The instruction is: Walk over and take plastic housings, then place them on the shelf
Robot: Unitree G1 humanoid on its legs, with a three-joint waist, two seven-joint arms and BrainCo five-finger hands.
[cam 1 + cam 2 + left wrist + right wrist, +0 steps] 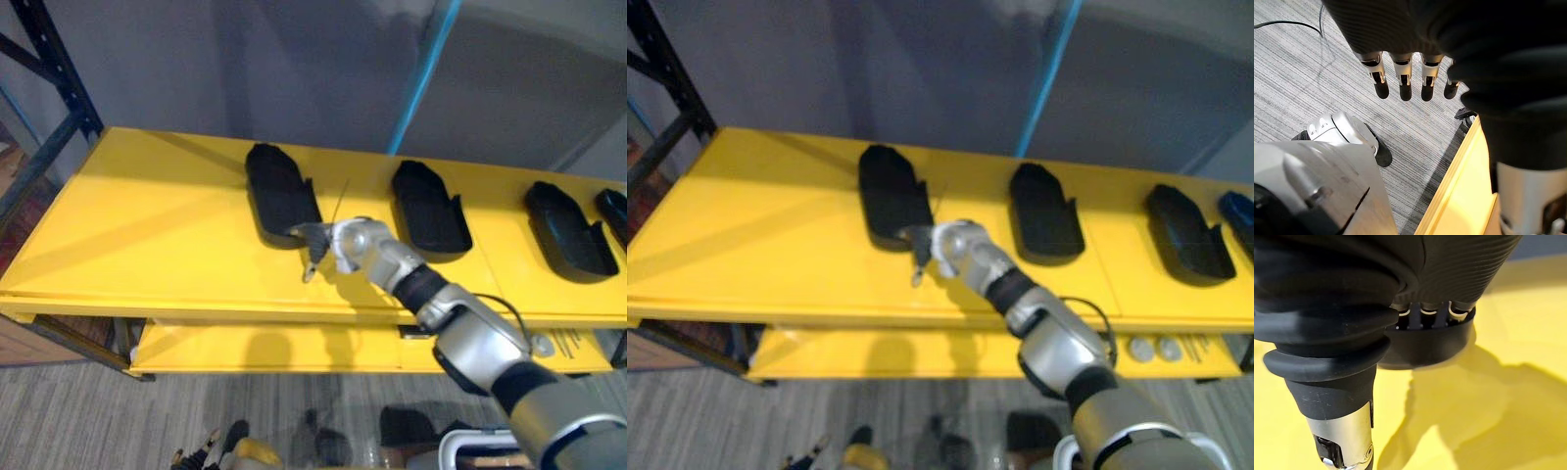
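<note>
Right robot hand at the leftmost plastic housing on the yellow shelf.
From my station I see the right arm stretched across the shelf's front edge. Its fingers reach over the near rim of that black housing with their tips hidden inside, but the hand is open and has no grip. More housings lie in a row to its right, each apart from the next. My left robot hand hangs over the grey floor beside the shelf edge, fingers straight, holding nothing.

Black housings on yellow shelf
</note>
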